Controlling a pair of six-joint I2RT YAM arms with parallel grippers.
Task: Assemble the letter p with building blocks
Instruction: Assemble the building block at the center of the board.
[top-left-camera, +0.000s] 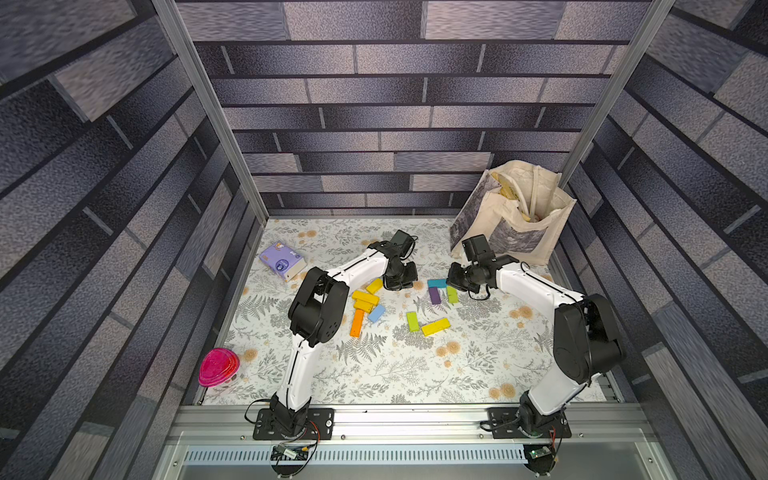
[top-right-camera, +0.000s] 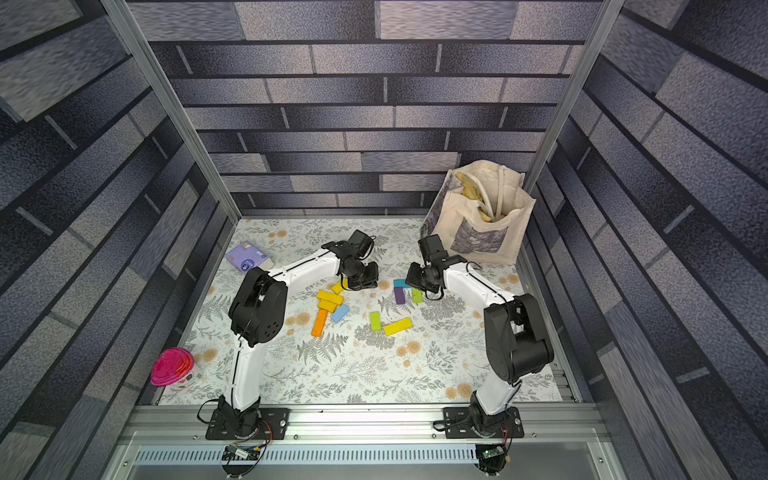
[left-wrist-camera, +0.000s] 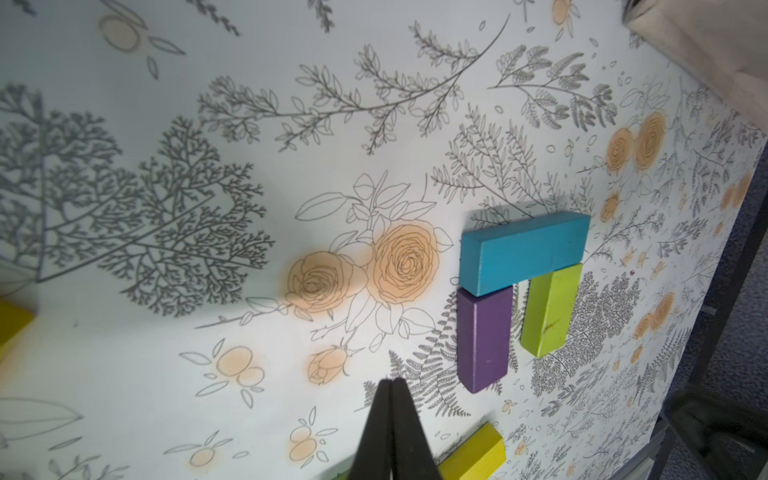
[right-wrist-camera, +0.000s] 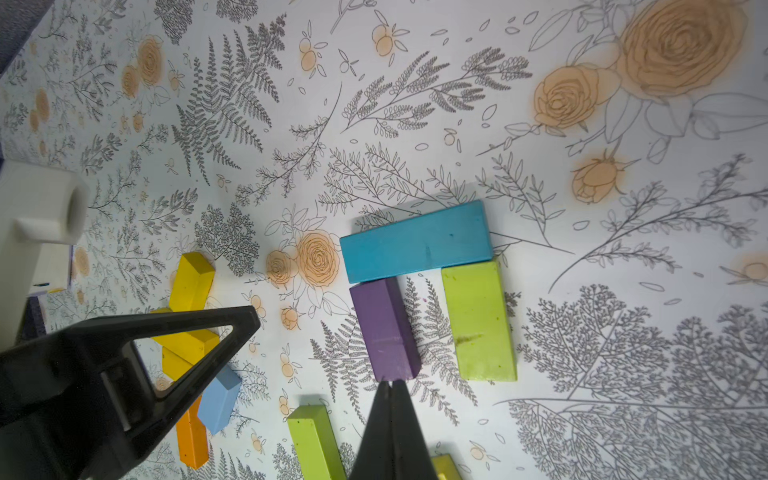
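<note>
Both top views: teal block (top-left-camera: 435, 283) lying across far ends of purple block (top-left-camera: 434, 296) and lime block (top-left-camera: 452, 294), touching both; spare blocks (top-left-camera: 365, 300) scattered nearer the left arm (top-left-camera: 353, 266). Left wrist view: left gripper (left-wrist-camera: 390, 388) pressed together, empty, near purple block, not touching. Right wrist view: right gripper (right-wrist-camera: 390, 388) likewise together, empty, tip at purple block's free end. Judged best: light straight nudge along its length, keeping it flush under teal; sideways shove likely to skew the arch.
</note>
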